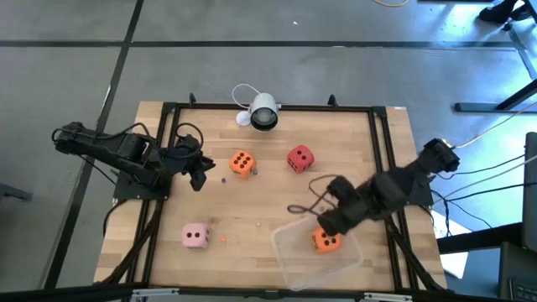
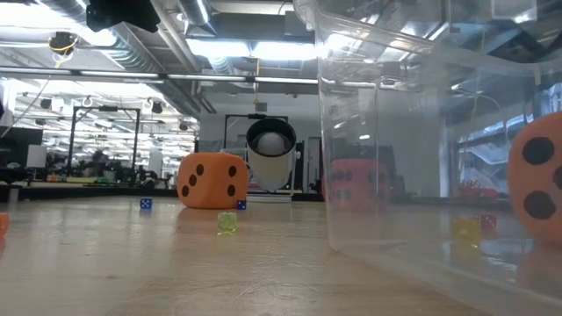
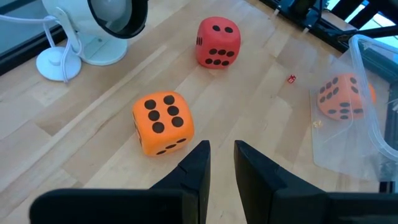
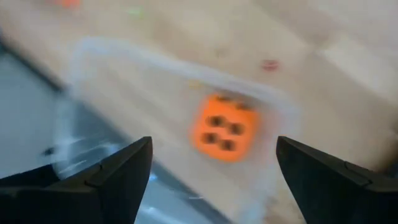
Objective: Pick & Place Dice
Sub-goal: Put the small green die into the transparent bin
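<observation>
One orange die and the red die rest on the table's far half. The pale pink die rests near the left front. The second orange die lies on the floor of the clear plastic tub. My left gripper hovers just left of the first orange die, its fingers almost together and touching nothing. My right gripper hangs wide open above the tub and the die inside it.
A white lamp on a round stand sits at the far edge. A looped black cable lies beside the right arm. Tiny coloured beads or mini dice dot the wood. Black rails run along both sides of the table.
</observation>
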`<state>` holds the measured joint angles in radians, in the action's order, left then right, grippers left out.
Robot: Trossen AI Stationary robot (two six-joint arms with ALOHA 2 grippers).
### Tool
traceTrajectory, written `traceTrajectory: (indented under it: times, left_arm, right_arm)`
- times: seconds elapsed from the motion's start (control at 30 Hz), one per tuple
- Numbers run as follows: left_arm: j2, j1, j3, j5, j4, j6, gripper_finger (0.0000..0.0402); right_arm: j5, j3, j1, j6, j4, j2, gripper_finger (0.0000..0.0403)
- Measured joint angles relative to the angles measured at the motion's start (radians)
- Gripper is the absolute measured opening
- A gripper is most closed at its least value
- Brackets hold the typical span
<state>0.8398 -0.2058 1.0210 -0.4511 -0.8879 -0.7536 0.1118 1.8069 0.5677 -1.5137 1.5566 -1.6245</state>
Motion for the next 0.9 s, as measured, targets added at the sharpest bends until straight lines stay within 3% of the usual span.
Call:
traceTrajectory:
  times: [0.17, 0.5, 0.7, 0.9]
  left_arm:
    - [0.000, 0.000, 0.000, 0.000, 0.000, 0.006, 0.0066]
    - [0.000, 0.000, 0.000, 0.010, 0.000, 0.060, 0.0066]
    - [0.000, 0.000, 0.000, 0.010, 0.000, 0.086, 0.0066]
    - [0.000, 0.000, 0.000, 0.023, 0.000, 0.101, 0.0066]
  right_arm:
    - [-0.171, -0.040, -0.184, 0.099, -0.001, 0.007, 0.0317]
    - [-0.330, -0.091, -0.477, 0.273, 0.014, 0.003, 0.0282]
    - [-0.388, -0.224, -0.549, 0.318, 0.001, 0.003, 0.0271]
    - [-0.381, -0.323, -0.522, 0.319, -0.039, 0.002, 0.0267]
